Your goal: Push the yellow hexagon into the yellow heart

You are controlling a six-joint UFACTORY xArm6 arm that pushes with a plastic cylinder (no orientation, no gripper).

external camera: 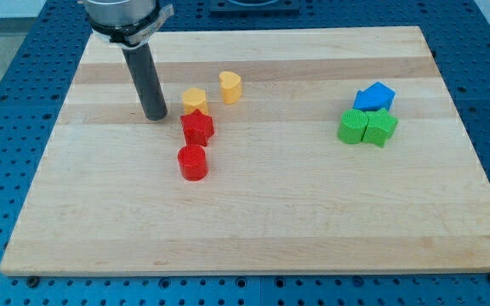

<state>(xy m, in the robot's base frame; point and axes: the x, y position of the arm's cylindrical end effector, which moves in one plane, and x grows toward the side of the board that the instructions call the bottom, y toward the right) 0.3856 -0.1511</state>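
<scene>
The yellow hexagon point(195, 99) sits on the wooden board left of centre, near the view's top. The yellow heart point(230, 86) lies a short gap up and to the right of it, apart from it. My tip point(155, 116) rests on the board just left of the yellow hexagon, with a small gap between them. The rod rises from the tip to the arm at the view's top left. The red star-like block point(197, 128) touches the hexagon's lower edge.
A red cylinder point(192, 161) stands below the red star-like block. At the view's right, a blue block point(373, 96) sits above two green blocks point(351, 127) point(381, 127) that touch each other. The board's edge point(253, 273) runs along the view's bottom.
</scene>
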